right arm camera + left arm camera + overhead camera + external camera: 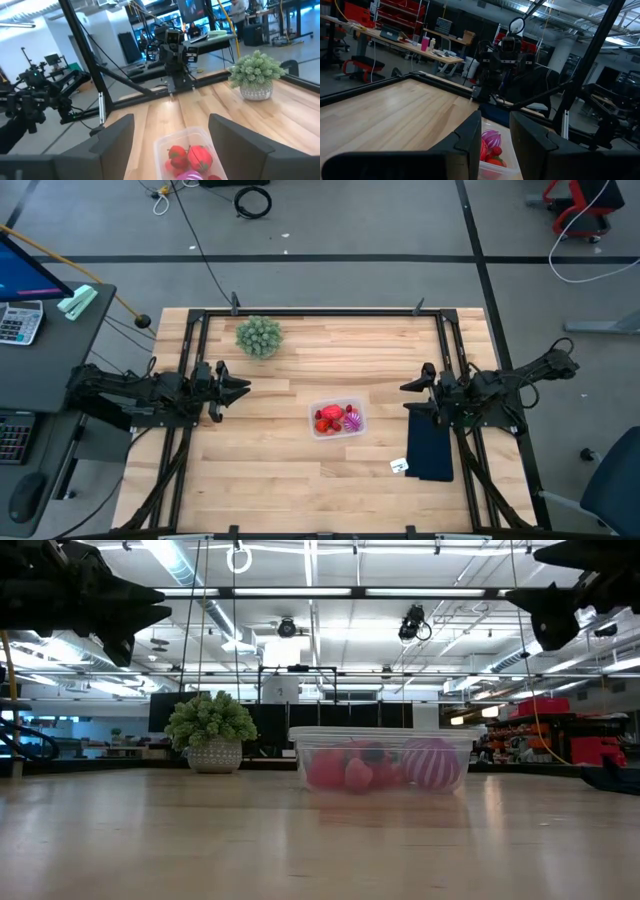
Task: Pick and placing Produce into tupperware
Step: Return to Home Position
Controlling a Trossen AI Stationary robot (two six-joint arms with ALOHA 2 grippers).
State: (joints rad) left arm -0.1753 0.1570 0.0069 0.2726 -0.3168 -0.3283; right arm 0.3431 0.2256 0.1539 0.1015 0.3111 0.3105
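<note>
Several red produce [336, 419] in clear tupperware [337, 404]

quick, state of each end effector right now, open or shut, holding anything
left end effector: open, holding nothing
right end effector: open, holding nothing

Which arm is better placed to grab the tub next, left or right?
Probably right. From above, the right gripper hovers nearer the tub than the left gripper does, and it is open wider. Both are empty.
</note>
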